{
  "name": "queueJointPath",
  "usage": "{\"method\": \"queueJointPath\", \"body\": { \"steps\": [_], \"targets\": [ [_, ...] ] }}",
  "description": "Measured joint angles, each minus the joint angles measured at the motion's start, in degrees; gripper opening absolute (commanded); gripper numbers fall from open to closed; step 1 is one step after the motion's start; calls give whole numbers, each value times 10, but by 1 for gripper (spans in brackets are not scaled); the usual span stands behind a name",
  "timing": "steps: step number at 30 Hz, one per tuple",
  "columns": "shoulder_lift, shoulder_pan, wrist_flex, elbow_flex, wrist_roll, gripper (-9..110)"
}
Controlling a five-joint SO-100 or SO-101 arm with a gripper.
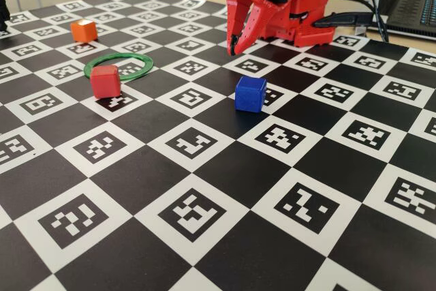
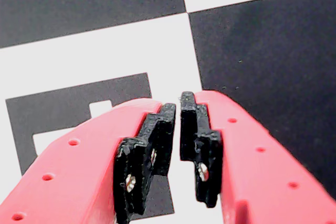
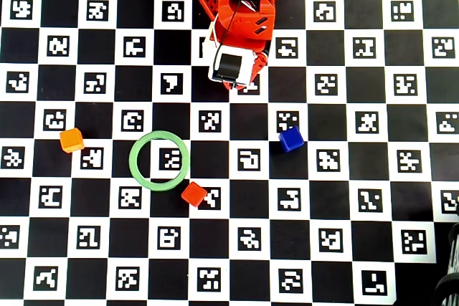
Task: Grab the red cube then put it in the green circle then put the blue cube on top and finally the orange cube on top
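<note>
The worktop (image 3: 229, 206), a flat board printed as a black-and-white chequer with coded marker squares, fills every view and carries all the task's pieces. The red plastic robot arm (image 3: 237, 12) sits folded at the board's far edge in the overhead view, its gripper (image 2: 178, 129) pointing down over a marker square; in the wrist view the black-padded jaws stand almost together with only a thin slit between them and nothing held. The thin flat green circle (image 3: 159, 160), a ring with an open centre, lies empty left of the board's middle in the overhead view. The small matte red cube (image 3: 193, 193) rests just outside that ring at its lower right edge, touching it or nearly so; which, I cannot tell. The small deep-blue cube (image 3: 290, 138) stands well apart to the right, and the small bright-orange cube (image 3: 72, 140) sits to the ring's left, near but clear of it. By this layout no cube is placed yet, so the first step, fetching the red cube, looks to be the one in hand; the next move calls for parting the jaws, reaching out over the ring to the red cube, and closing squarely on its sides without nudging the ring
</note>
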Motion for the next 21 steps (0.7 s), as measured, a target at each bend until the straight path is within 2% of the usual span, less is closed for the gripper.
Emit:
{"method": "queueJointPath", "body": {
  "steps": [21],
  "targets": [
    [0,0,0,0,-11,-4]
  ]
}}
